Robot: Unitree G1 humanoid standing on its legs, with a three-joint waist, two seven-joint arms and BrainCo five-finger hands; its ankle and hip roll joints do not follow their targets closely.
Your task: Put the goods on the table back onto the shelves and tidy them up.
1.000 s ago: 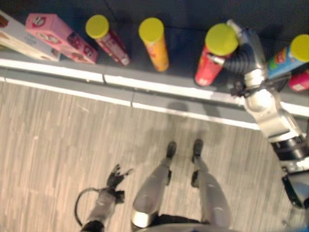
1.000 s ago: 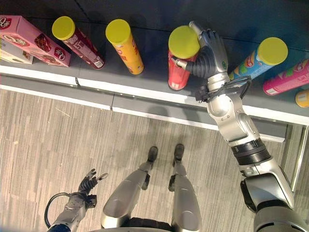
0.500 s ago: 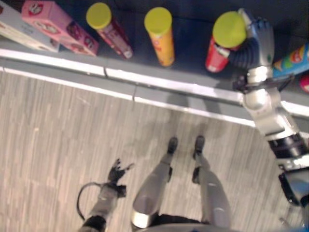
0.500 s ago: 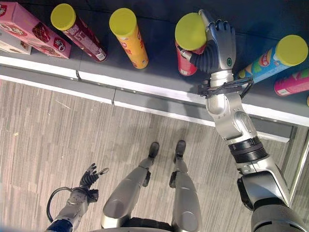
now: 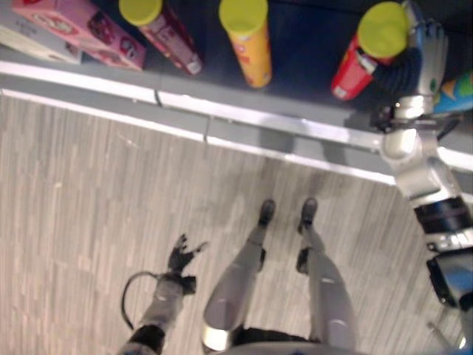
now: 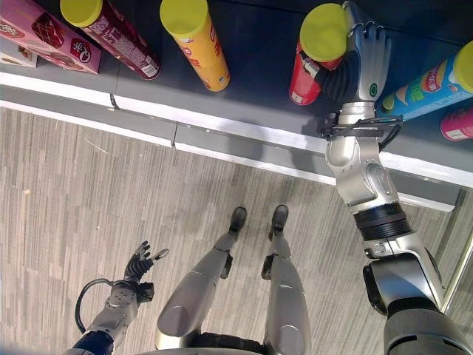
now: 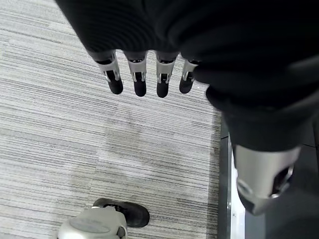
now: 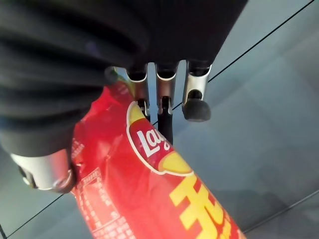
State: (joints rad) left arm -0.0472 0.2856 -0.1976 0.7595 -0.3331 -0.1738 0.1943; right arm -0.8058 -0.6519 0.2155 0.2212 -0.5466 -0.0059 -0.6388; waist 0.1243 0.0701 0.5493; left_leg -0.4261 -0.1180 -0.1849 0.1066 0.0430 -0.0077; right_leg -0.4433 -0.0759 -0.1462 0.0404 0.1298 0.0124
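A red can [image 6: 305,76] with a yellow lid [image 6: 323,31] leans on the dark grey shelf [image 6: 251,78]; whether its base rests on the shelf I cannot tell. My right hand [image 6: 367,63] is shut on it near the top, thumb on one side and fingers on the other. In the right wrist view the red can [image 8: 149,189] runs under the palm, with the fingers [image 8: 164,107] curled over it. My left hand [image 6: 138,262] hangs low over the floor, fingers [image 7: 139,82] straight and holding nothing.
On the same shelf stand an orange can [image 6: 199,52], a dark red can [image 6: 118,37] and a pink box [image 6: 37,33] to the left. A blue can [image 6: 429,85] and a pink can [image 6: 458,122] stand right of my hand. The shelf's pale front edge [image 6: 244,137] borders striped floor.
My right hand has carried the red can to the right, away from the orange can and nearer the blue one. The camera view has shifted too. The left hand has stayed put.
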